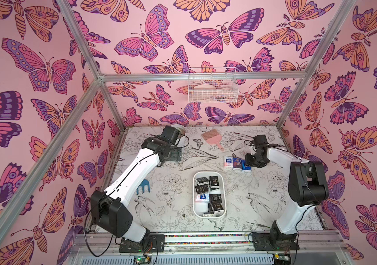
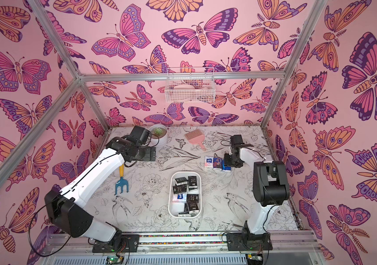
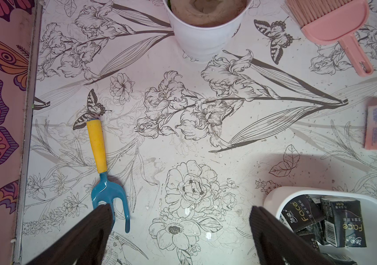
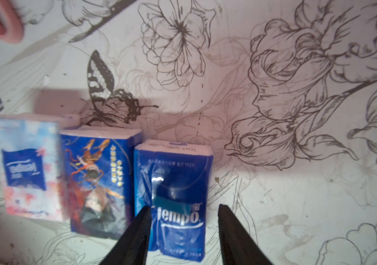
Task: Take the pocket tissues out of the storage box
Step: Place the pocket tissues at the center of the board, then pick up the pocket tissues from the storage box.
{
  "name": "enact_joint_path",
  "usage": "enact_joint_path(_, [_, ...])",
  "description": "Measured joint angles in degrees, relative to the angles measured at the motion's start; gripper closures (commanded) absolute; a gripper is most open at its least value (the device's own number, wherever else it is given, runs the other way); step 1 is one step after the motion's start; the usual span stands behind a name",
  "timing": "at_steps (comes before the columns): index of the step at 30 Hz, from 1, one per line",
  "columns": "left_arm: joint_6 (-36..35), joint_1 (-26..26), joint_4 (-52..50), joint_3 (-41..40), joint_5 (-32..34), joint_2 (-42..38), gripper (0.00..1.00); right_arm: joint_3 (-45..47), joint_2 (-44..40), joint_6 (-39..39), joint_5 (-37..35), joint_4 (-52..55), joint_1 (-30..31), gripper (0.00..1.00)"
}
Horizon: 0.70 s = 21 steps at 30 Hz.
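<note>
The storage box [image 1: 194,197] [image 2: 170,197], a shallow white tray, sits mid-table with several black "Face" pocket tissues [image 1: 214,182] [image 2: 192,181] and a blue-white one in it. Three more packets lie in a row on the table behind it: white-blue [image 4: 27,165], dark blue illustrated [image 4: 95,174] and blue Tempo [image 4: 178,174]. My right gripper [image 4: 184,206] [image 1: 249,163] is open and straddles the Tempo packet; one finger is at its edge, the other stands clear. My left gripper [image 3: 180,206] [image 1: 175,154] hangs open over bare table, left of the box's corner [image 3: 274,197].
A pink brush [image 1: 210,137] and a white plant pot [image 2: 159,134] stand at the back. A blue garden fork with a yellow handle [image 2: 121,183] lies at the left. A white wire basket [image 1: 212,89] hangs on the back wall.
</note>
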<state>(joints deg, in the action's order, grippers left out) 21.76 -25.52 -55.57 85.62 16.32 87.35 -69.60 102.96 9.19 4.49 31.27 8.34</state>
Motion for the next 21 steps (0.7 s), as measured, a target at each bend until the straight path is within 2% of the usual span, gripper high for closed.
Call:
enact_joint_path(6, [0.17,0.0,0.0,0.0,-0.02,0.0,0.0,-0.42,-4.92,0.26,1.57,0.94,0.81,0.48])
enact_joint_path(9, [0.17,0.0,0.0,0.0,-0.15,0.0,0.0,-0.07,-8.41,0.98,1.79,1.79,4.87,0.46])
enact_joint_path(11, [0.2,0.0,0.0,0.0,-0.33,0.0,0.0,0.81,-11.61,1.09,2.32,1.75,10.23,0.44])
enact_joint_path(15, [0.5,0.0,0.0,0.0,-1.05,0.0,0.0,2.54,-17.38,0.76,4.26,1.55,25.4,0.42])
enact_joint_path(18, [0.9,0.0,0.0,-0.04,-1.55,0.0,0.0,4.11,-18.71,-1.29,5.38,0.7,36.35,0.42])
enact_joint_path(21, [1.25,0.0,0.0,-0.09,-1.53,0.0,0.0,6.21,-18.01,-4.39,6.32,0.17,44.44,0.42])
